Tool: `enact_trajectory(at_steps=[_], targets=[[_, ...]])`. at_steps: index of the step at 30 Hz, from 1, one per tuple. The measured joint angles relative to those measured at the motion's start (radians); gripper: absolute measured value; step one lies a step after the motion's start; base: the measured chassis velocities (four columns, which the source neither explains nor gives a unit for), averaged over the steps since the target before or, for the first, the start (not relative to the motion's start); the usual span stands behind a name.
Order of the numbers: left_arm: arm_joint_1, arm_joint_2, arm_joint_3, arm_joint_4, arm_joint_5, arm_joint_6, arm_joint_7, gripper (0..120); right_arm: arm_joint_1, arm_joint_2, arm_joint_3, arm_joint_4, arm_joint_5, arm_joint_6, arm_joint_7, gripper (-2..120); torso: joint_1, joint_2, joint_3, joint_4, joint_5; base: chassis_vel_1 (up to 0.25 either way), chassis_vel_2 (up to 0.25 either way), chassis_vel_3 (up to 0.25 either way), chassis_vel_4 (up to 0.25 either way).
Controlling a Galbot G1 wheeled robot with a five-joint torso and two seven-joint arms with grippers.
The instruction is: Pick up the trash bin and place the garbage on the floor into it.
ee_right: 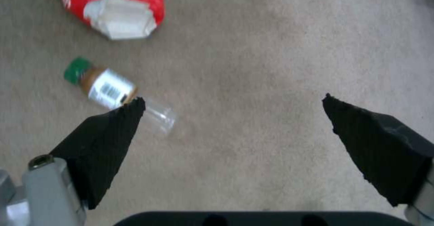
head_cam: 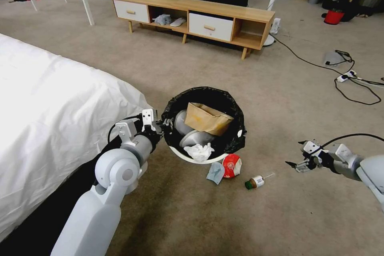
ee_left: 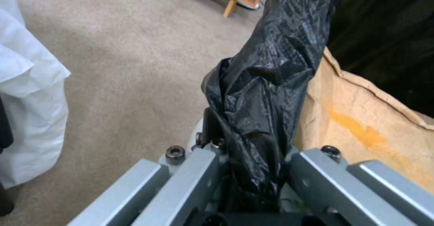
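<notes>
The trash bin (head_cam: pixel 212 91), white with a black bag over its rim, is tilted beside the bed. My left gripper (head_cam: pixel 162 125) is shut on its left rim; in the left wrist view the gripper (ee_left: pixel 253 161) pinches the black bag. Inside the bin lie a brown paper bag (head_cam: pixel 208 118) and grey round pieces, with a crumpled white tissue (head_cam: pixel 199 152) at the rim. On the carpet in front of it are a light blue mask (head_cam: pixel 216 173), a red-white packet (head_cam: pixel 232 165) and a green-capped bottle (head_cam: pixel 255 182). My right gripper (head_cam: pixel 297 164) hovers open just right of the bottle (ee_right: pixel 108 87).
A bed with a white sheet (head_cam: pixel 48 108) fills the left side. A low wooden TV bench (head_cam: pixel 192 16) stands at the back. Black cables and a power strip (head_cam: pixel 346 77) lie on the carpet at the right. A red bucket (head_cam: pixel 333 17) sits far right.
</notes>
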Motion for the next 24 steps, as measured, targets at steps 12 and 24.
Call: enact_trajectory(at_steps=[12,24], targets=[[0.000,-0.010,0.006,0.003,0.004,0.000,0.000,2,0.043,0.019,-0.015,-0.070,-0.093,0.199,-0.078,100,0.000,0.000,0.000,0.0001,0.0001,0.000,0.000,0.000,0.000],[-0.009,-0.025,0.013,0.017,0.011,0.000,0.000,2,0.118,0.039,-0.094,-0.104,-0.084,0.214,-0.057,100,0.000,0.000,0.000,0.0001,-0.0001,0.000,0.000,0.000,0.000]])
